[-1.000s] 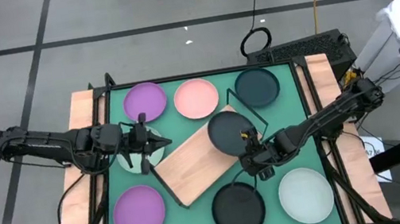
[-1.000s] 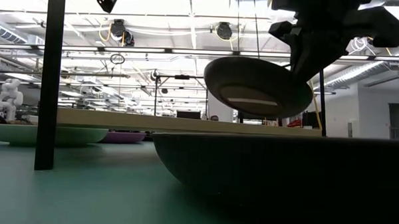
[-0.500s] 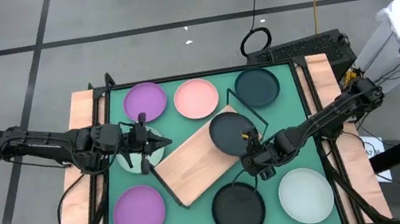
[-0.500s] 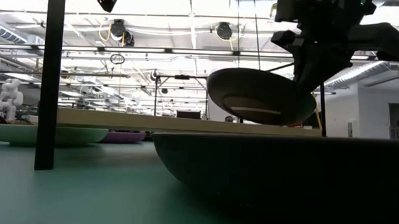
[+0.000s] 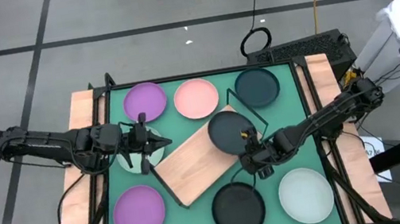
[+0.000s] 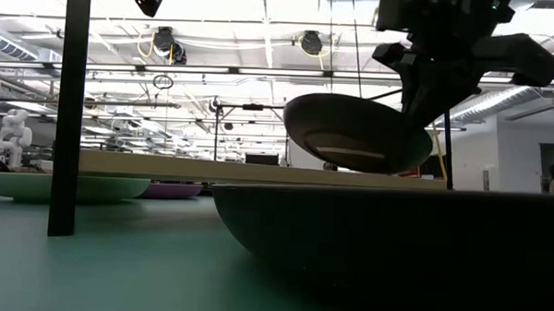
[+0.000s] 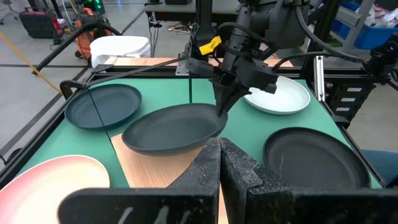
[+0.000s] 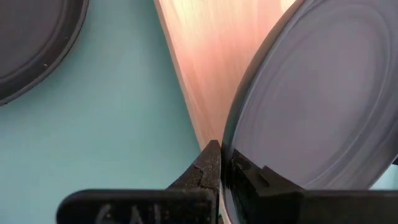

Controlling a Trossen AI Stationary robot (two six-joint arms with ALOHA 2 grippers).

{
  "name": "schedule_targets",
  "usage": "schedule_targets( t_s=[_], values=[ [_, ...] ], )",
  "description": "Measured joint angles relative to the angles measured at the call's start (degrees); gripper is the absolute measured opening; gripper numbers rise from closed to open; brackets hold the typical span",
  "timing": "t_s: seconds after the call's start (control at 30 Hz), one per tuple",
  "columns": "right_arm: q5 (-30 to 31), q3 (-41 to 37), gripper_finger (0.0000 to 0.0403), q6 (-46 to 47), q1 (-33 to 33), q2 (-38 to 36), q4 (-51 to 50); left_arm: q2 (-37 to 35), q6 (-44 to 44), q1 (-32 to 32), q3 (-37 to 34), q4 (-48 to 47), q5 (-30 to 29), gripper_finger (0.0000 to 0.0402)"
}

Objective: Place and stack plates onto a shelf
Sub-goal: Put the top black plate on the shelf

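Observation:
My right gripper (image 5: 252,152) is shut on a dark plate (image 5: 229,133) low over the right end of the wooden shelf (image 5: 192,165), which lies slantwise on the green table. In the low view this dark plate (image 6: 356,132) is tilted just above the shelf board (image 6: 212,169); whether it touches the board I cannot tell. My left gripper (image 5: 158,141) is shut and hovers by the shelf's left end, over a pale plate (image 5: 132,163). Flat on the table lie purple plates (image 5: 144,102) (image 5: 139,212), a pink plate (image 5: 196,99), a dark teal plate (image 5: 257,87), a black plate (image 5: 239,209) and a pale mint plate (image 5: 306,194). My right gripper pinches the dark plate's rim (image 8: 231,146) on its near-right side, the edge running between the two fingers (image 8: 208,163). In the left wrist view the fingers (image 7: 222,99) come down on the rim (image 7: 214,119) from above. The plate sticks out sideways from the hold, tilted over the shelf.
Thin black wire frames stand at the shelf's ends (image 5: 254,123); one post (image 6: 73,107) rises in the low view. The black plate (image 6: 385,233) fills the low view's foreground. Wooden side rails (image 5: 81,115) edge the table; bare green shows between the shelf and the near plates.
My right gripper has come down a little toward the shelf, still shut on the dark plate. The plate now hangs lower over the board than a second ago and has hardly moved in the last half second.

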Motion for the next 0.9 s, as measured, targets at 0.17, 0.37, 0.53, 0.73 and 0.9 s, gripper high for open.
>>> schedule_targets(
  t_s=[0.17, 0.37, 0.53, 0.73, 0.9],
  values=[
    [-0.06, 0.00, 0.0004, -0.01, -0.53, 0.00, -0.09, 0.00, 0.00, -0.02, 0.00, -0.02, 0.00, 0.0003],
    [-0.10, 0.00, 0.0004, -0.13, -0.51, 0.00, -0.15, 0.00, 0.06, 0.00, 0.00, -0.02, 0.00, 0.0003],
    [-1.58, -0.24, 0.0004, -0.13, -0.53, 0.00, 0.25, 0.00, 0.35, -0.02, 0.00, -0.02, 0.00, 0.0003],
    [-1.26, -1.38, 0.0004, 1.64, -0.51, 0.00, 0.25, 0.00, 0.37, -0.01, 0.00, 0.02, 0.00, 0.0003],
    [-1.12, -3.07, 0.0004, 1.66, -0.66, 0.00, 0.61, 0.00, 0.83, -0.01, 0.00, 0.84, 0.00, 0.0003]
  ],
)
